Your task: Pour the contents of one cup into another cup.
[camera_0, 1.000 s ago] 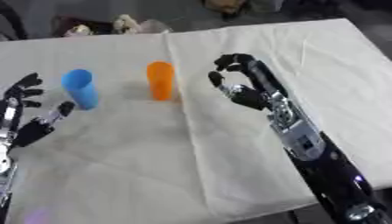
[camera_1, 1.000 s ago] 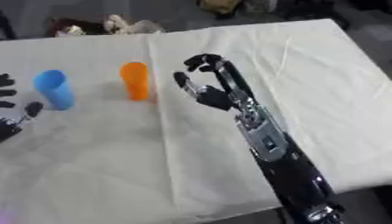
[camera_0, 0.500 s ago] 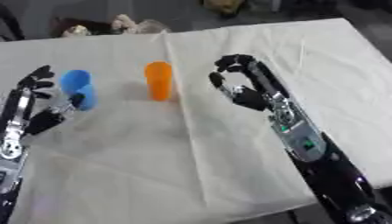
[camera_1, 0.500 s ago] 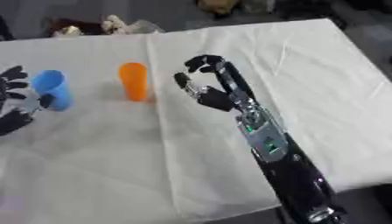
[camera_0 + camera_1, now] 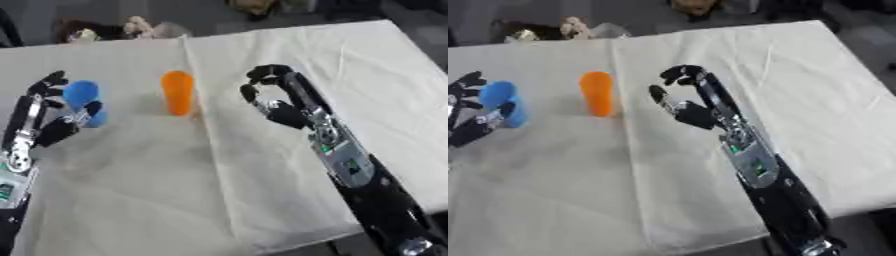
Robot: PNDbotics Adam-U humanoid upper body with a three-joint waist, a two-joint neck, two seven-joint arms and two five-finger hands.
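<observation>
Two plastic cups stand upright on a table draped in creased, cream-white cloth [image 5: 262,165], their long axes vertical and their mouths facing up. The orange cup [image 5: 178,93] is a tall, slightly tapered cylinder with a smooth matte wall; it stands just left of a long fold that runs down the cloth. The blue cup [image 5: 85,102], of similar smooth plastic and a little shorter, stands to its left, well apart from it.

The robot's left hand [image 5: 48,127], black with silver joints, reaches in from the left edge and brackets the blue cup: its fingers [image 5: 49,82] rise behind the cup's left side, while the thumb curls toward the cup's front, by its lower wall. The hand is partly closed around the cup; whether the fingers actually touch the plastic cannot be told.

The right hand [image 5: 278,105] hangs over the cloth to the right of the orange cup, near it but not touching. Its fingers are curled loosely inward with the thumb opposed, holding nothing; the orange cup stands just beyond the fingertips, on their left.
</observation>
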